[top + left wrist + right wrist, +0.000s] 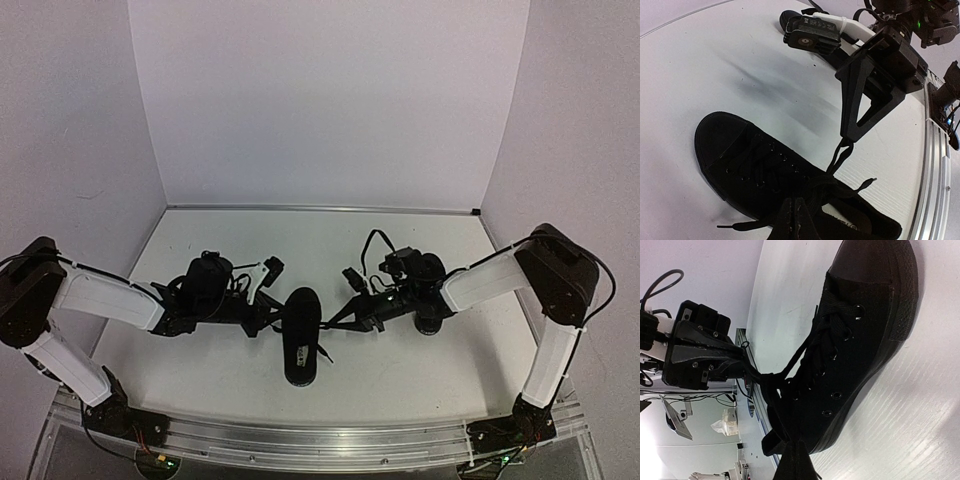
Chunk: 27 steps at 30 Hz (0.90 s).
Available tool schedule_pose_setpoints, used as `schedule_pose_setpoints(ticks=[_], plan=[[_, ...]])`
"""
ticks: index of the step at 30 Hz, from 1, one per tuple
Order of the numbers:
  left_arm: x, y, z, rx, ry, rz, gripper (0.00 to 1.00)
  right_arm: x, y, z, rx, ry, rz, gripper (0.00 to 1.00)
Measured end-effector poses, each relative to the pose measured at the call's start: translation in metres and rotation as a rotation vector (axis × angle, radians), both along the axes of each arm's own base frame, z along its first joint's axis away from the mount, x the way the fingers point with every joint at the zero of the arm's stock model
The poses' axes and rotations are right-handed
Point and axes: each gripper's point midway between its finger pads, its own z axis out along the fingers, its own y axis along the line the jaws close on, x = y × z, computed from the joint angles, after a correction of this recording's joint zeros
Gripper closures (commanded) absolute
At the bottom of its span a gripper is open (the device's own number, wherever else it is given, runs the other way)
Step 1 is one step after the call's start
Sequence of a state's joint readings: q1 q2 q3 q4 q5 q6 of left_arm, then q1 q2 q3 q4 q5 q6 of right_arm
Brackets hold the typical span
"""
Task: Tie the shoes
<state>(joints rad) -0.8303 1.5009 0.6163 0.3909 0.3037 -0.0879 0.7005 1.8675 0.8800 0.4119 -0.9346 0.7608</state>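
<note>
One black shoe [302, 340] lies on the white table between the arms, toe towards the back wall. My left gripper [270, 321] is at its left side and my right gripper [336, 318] at its right. In the left wrist view the shoe [735, 155] fills the lower frame, and my left gripper [793, 201] is shut on a black lace at the tongue. The right gripper [847, 136] across from it pinches a taut lace loop [840, 156]. In the right wrist view my right gripper [795, 444] is shut on lace beside the shoe [865, 315]. The left gripper [742, 364] holds a stretched strand [790, 362].
White walls close the table [400, 240] on three sides. An aluminium rail [320, 440] carrying the arm bases runs along the near edge. One loose lace end [867, 182] lies on the table right of the shoe, another [730, 226] left of it.
</note>
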Motion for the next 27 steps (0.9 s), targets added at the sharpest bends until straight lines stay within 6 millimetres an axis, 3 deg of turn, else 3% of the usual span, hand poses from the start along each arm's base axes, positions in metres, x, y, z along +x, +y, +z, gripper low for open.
schedule_pose_setpoints(ticks=[11, 27], plan=[[0.003, 0.006, -0.006, 0.025, -0.002, 0.033, 1.00, -0.011, -0.017, -0.027, -0.085, 0.045, -0.010, 1.00], [0.005, 0.012, -0.016, 0.073, 0.007, 0.058, 1.00, -0.013, -0.023, -0.023, -0.097, 0.016, -0.004, 1.00]])
